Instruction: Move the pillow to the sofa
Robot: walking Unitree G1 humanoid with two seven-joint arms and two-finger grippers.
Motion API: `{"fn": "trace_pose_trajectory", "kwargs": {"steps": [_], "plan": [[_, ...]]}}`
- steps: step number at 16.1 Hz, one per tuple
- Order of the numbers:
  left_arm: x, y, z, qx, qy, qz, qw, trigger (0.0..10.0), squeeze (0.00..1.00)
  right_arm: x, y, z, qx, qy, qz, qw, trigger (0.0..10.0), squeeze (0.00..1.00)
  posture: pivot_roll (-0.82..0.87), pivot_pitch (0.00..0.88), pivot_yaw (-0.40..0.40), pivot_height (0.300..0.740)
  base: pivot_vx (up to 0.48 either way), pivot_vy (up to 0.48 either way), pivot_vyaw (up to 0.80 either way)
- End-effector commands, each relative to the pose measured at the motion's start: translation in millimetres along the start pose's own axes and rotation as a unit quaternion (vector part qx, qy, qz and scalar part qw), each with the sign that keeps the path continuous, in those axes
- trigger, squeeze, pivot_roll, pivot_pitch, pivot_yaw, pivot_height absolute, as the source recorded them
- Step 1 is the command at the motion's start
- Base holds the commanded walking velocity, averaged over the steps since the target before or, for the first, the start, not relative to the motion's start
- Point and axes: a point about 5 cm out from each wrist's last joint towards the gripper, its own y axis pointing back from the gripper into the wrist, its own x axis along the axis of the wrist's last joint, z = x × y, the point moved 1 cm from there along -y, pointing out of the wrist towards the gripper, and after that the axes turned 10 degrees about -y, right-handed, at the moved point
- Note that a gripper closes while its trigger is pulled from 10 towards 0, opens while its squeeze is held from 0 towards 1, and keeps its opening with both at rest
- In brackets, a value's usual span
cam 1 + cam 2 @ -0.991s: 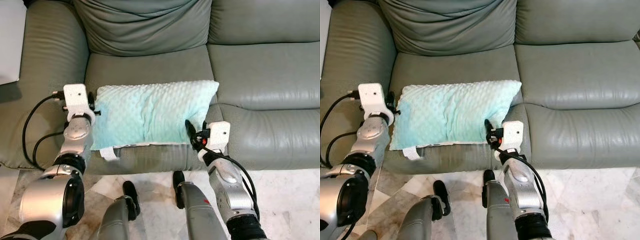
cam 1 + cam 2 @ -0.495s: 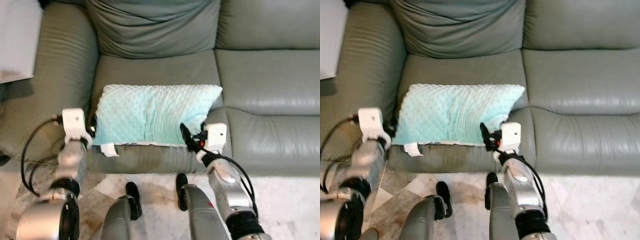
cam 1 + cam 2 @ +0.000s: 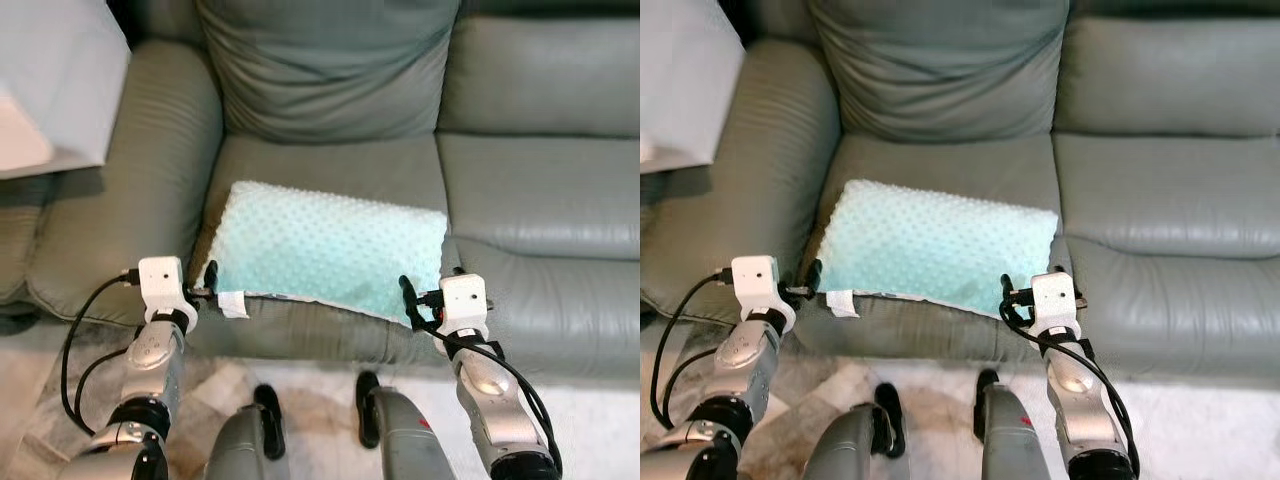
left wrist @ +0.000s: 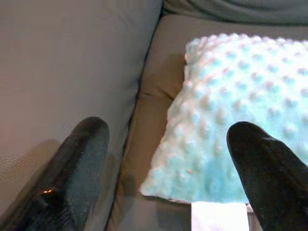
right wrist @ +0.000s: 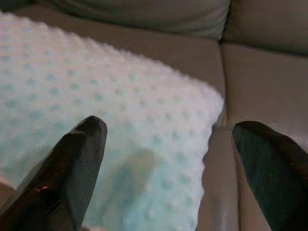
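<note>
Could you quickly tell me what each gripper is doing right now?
Left gripper: open, empty, at the pillow's corner.
Right gripper: open, empty, at its other corner.

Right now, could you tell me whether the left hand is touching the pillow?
Apart. The left wrist view shows the left hand open, the right black finger over the pillow and the left one over bare sofa.

Legible text — none; we read nothing on the pillow's white tag [image 3: 232,304] — it looks blank.
</note>
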Motion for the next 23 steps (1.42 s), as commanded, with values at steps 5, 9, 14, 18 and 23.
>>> {"fn": "trace_pose_trajectory", "kwargs": {"steps": [5, 9, 14, 18, 23], "plan": [[-1.4, -3.4, 7.7, 0.022, 0.016, -0.020, 0.999, 10.0, 1.00, 12.5, -16.0, 13.8, 0.001, 0.028, 0.005, 1.000, 10.0, 1.00, -0.20, 0.146, 0.025, 0.740, 0.000, 0.000, 0.00], [17.9, -16.8, 8.7, 0.043, 0.039, -0.006, 0.998, 10.0, 1.00, 41.3, -37.5, 32.4, -0.014, 0.043, 0.030, 0.999, 10.0, 1.00, -0.22, 0.035, -0.010, 0.740, 0.000, 0.000, 0.00], [12.3, -12.9, -1.2, 0.032, 0.001, -0.011, 0.999, 10.0, 1.00, 26.7, -33.7, 20.2, -0.015, 0.026, 0.023, 0.999, 10.0, 1.00, -0.18, 0.112, 0.030, 0.740, 0.000, 0.000, 0.00], [13.5, -13.6, 2.8, 0.037, -0.037, -0.013, 0.999, 10.0, 0.00, 20.4, -25.3, 15.9, -0.020, 0.015, 0.025, 0.999, 10.0, 0.00, -0.17, 0.116, 0.038, 0.740, 0.000, 0.000, 0.00], [12.0, -15.7, 16.9, 0.012, -0.025, -0.032, 0.999, 10.0, 0.00, 28.3, -28.4, 16.1, -0.024, -0.007, 0.033, 0.999, 10.0, 0.00, -0.17, 0.088, 0.047, 0.740, 0.000, 0.000, 0.00]]}}
